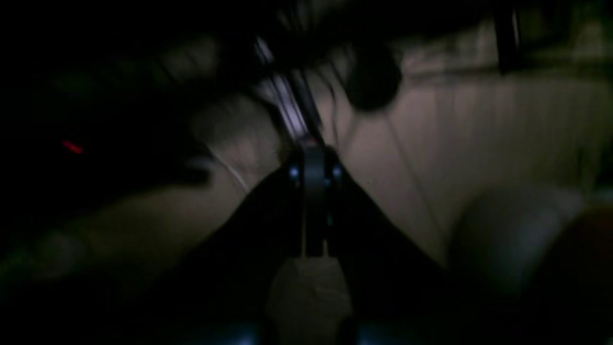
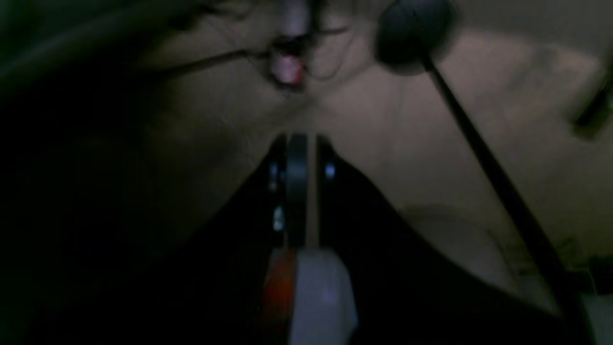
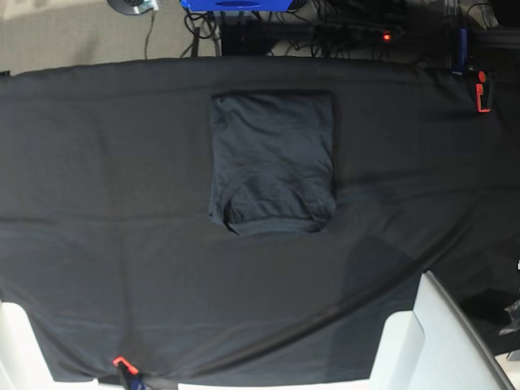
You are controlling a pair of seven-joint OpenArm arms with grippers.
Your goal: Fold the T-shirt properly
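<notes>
1. The T-shirt (image 3: 273, 160) lies folded into a compact, nearly square packet on the table (image 3: 97, 244). It is a heathered blue-grey knit, a shade lighter than the cloth under it, with soft creases across the top layer.
2. Along the packet's near edge a curved band shows, rounded at both corners; I cannot tell whether it is the ribbed neckline or a hem.
3. The table is covered by a smooth black tablecloth (image 3: 406, 203) that shows long shallow wrinkles running towards its near edge.
4. Orange clamps pin the cloth: one at the near edge (image 3: 122, 363) and one at the far corner (image 3: 483, 91).
5. No arm reaches over the shirt in the base view, so the packet lies well apart from both sets of jaws; neither wrist view shows the shirt.
6. The left gripper (image 1: 313, 191) appears dark and blurred in its wrist view. Its jaws stand close together with only a thin slit between them, and nothing is visible in their hold.
7. The right gripper (image 2: 301, 191) looks the same in its own view: jaws drawn nearly together with a pale sliver between, holding nothing visible.
8. Beyond both sets of jaws is a pale, dim, blurred surface crossed by dark cables; a round dark object (image 2: 412, 33) sits ahead and to the right of the right jaws.
9. Past the table's far edge stands a blue object (image 3: 236, 5); whether it holds anything cannot be told. No writing is readable anywhere.
</notes>
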